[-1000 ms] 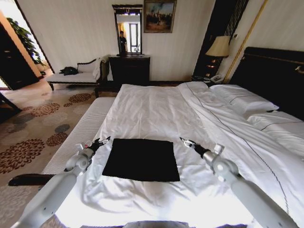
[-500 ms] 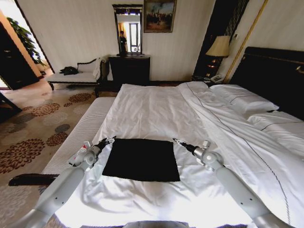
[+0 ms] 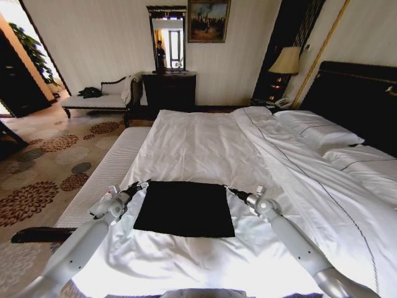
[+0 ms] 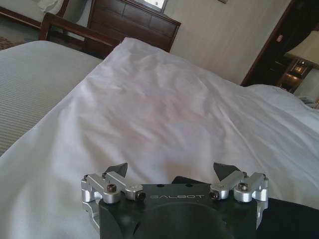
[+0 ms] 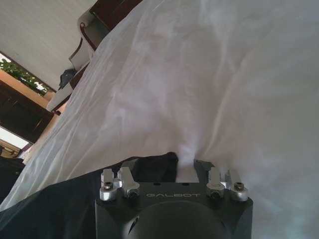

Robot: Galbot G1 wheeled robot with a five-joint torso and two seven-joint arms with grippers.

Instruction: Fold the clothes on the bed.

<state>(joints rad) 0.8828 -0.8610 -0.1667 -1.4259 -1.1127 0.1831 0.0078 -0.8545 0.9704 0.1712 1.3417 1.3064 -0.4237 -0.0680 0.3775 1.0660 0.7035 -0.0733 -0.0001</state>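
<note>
The soft black T-shirt (image 3: 184, 208) lies as a neat flat rectangle near the foot of the large white-sheeted bed (image 3: 205, 143), seemingly partly folded; further folds may remain. The left gripper (image 3: 139, 185), fingers spread, sits at its ten o'clock corner; the right gripper (image 3: 231, 189), also spread, at two o'clock. Open bedding lies beyond toward twelve

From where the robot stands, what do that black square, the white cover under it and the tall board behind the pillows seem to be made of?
The black square looks like soft matte fabric, probably knit cotton: it lies flat and limp in a folded shape. The white cover looks like smooth woven cloth, creased and slightly shiny. The tall board appears to be dark polished wood, though padding can't be ruled out. Each open claw, left and right, sits beside a far corner.
</note>
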